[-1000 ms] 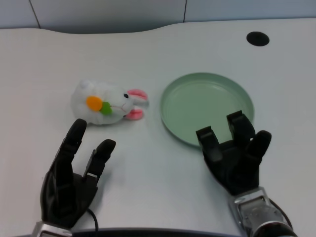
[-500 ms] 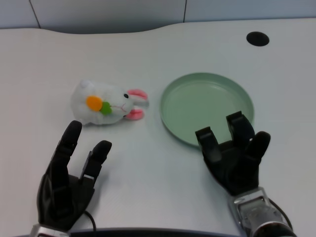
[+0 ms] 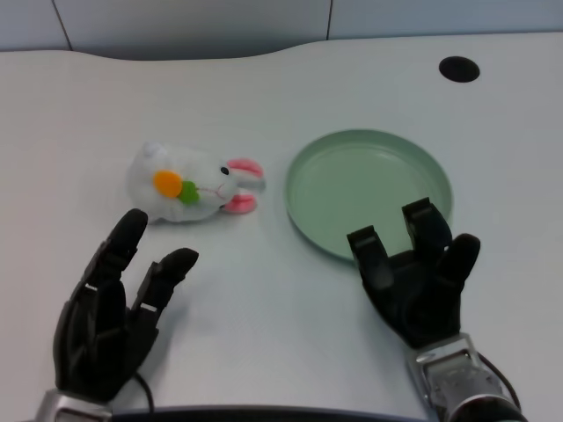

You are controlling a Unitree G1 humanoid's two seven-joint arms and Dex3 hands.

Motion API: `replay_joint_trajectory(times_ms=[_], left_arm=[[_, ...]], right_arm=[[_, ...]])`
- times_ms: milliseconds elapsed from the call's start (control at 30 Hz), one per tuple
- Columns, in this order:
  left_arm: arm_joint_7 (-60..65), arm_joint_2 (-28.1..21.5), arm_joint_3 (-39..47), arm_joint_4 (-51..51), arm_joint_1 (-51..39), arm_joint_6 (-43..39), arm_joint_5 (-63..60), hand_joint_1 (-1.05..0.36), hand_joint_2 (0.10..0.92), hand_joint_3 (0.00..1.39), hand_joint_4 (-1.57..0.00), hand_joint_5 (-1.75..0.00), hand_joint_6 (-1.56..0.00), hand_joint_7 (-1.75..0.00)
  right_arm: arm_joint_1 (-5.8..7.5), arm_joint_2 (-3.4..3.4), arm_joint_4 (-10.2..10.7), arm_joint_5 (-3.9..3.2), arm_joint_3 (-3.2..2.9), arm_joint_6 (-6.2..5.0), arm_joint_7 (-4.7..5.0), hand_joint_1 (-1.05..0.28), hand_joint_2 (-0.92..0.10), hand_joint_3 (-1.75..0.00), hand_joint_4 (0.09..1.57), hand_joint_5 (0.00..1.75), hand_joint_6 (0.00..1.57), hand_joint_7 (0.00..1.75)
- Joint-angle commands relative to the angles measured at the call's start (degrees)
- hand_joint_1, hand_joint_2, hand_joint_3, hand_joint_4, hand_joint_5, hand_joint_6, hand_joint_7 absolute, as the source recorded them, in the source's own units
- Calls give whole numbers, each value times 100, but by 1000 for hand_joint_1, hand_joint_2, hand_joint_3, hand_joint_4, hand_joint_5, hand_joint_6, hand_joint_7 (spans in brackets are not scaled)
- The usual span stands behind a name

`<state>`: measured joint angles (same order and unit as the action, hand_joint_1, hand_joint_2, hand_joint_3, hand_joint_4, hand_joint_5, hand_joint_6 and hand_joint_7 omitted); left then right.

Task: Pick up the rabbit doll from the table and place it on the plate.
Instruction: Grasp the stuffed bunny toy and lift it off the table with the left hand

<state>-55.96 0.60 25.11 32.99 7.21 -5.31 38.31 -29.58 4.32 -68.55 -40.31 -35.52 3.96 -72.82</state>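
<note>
1. The left hand (image 3: pixel 110 321), lower left of the frame, hovers with its fingers (image 3: pixel 123 242) apart and holding nothing; they point up the frame toward the doll, a spread that looks set for closing around a soft, bulky body.

2. The doll (image 3: pixel 189 186) lies on its side on the surface (image 3: pixel 264 88), left of centre and just above the fingertips but not touching them. Its pink-lined ears point right toward the plate, and an orange-and-green carrot patch faces up.

3. The plate (image 3: pixel 303 189), pale green and round with a raised rim, sits right of centre with nothing in it, a short way from the doll's ears. That nearness suggests the carry will be brief, a sideways move to the right once the doll is lifted.

4. The right hand (image 3: pixel 418 281), lower right of the frame, rests with fingers up and loosely apart, its tips overlapping the plate's near edge in this view; whether it touches the rim cannot be told.

5. By this layout, the task is at the reach stage: doll not yet gripped, plate waiting. A fair risk is that plush gives under the fingers and slips unless the grip wraps the round body rather than an ear.

6. A dark round hole (image 3: pixel 459 69) marks the surface at upper right.
</note>
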Motion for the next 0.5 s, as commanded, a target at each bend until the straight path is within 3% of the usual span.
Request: replay_joint_trajectory(times_ms=[33,233,400,500], left_arm=[[-92,-464,-139,-102,348,-877,-502,-401,800,1,-497,-444,-563,0],[516,-981,-435,166,810,-2697,-1667,-560,759,2,-581,-210,-556,-1],[1124,-1608,-858,869,1469,-4482,-2948,-569,789,9,-533,-72,-479,0],[1858,-2028,-1156,1351,1858,-5207,-3948,-647,818,14,-491,-31,-430,0]], right_arm=[[89,42,-56,39,17,-6,17,-485,-875,-7,929,1746,775,1668],[54,68,-81,2,-17,-3,-8,-472,-877,-5,914,1746,754,1744],[26,40,-67,15,-20,-56,38,-486,-877,-5,924,1746,753,1746],[2,18,-57,5,-19,-4,28,-477,-877,-4,918,1746,746,1746]])
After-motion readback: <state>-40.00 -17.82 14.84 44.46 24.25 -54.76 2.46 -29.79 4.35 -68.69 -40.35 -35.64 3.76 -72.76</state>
